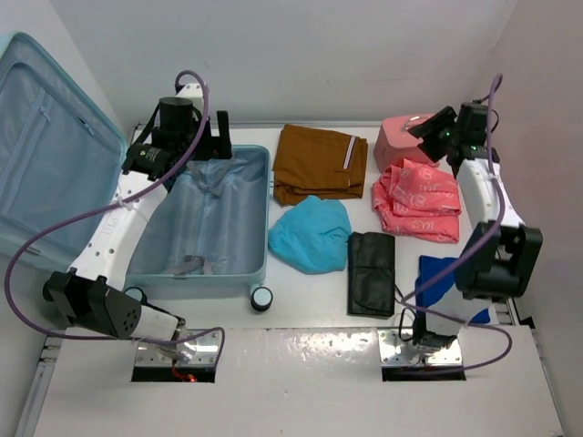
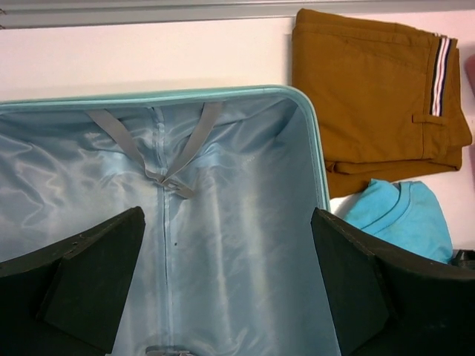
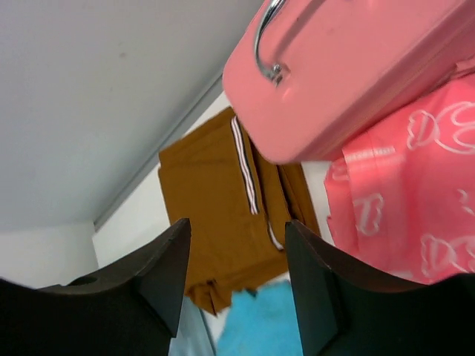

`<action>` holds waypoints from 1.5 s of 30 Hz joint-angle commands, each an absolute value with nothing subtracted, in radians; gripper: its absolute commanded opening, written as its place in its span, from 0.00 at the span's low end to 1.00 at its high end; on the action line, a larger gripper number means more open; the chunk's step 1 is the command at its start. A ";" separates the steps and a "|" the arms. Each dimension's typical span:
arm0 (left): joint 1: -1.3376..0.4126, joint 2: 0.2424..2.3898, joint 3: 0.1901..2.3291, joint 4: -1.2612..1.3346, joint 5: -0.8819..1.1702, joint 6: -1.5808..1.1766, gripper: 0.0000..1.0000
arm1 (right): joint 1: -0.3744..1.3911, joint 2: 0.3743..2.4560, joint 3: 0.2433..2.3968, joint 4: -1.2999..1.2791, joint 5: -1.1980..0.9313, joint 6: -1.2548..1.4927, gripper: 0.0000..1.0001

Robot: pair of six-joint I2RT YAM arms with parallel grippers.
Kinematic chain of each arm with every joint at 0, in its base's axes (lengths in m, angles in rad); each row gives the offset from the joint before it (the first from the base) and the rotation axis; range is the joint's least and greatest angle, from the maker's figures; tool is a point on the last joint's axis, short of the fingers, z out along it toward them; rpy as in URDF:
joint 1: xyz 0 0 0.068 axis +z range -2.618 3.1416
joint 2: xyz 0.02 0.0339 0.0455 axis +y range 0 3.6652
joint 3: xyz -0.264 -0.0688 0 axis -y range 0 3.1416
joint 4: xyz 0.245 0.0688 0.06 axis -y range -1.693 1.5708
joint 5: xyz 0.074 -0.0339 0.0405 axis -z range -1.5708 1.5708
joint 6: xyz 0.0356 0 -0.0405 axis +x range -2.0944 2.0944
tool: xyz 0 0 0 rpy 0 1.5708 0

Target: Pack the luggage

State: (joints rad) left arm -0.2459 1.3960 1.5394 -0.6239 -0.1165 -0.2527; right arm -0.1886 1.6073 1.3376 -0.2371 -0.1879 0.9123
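The luggage (image 1: 214,232) lies open at the left of the worktop (image 1: 310,305), with its lid raised against the left wall. Grey straps (image 2: 178,159) lie on the lined base. The left tool (image 2: 226,237) hangs above this base, fully released and grasping nothing. The right tool (image 3: 237,256) is part-released and empty, near the pink case (image 1: 401,138). Brown trousers (image 1: 319,164) and a turquoise shirt (image 1: 310,235) lie right of the luggage.

It looked like a robotics lab cell: plain white walls (image 1: 319,55) boxed a white table (image 1: 305,305), with arm bases (image 1: 178,350) bolted along the frame's bottom.
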 commanded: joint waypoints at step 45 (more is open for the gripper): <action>-0.181 1.537 1.586 -0.571 -0.112 -0.299 1.00 | -0.193 2.178 1.764 0.057 -0.080 1.220 0.21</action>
State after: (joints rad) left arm -0.1993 1.5414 1.5436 -0.5903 -0.1219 -0.2935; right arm -0.2043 2.1708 1.7351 -0.0002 -0.0586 1.2087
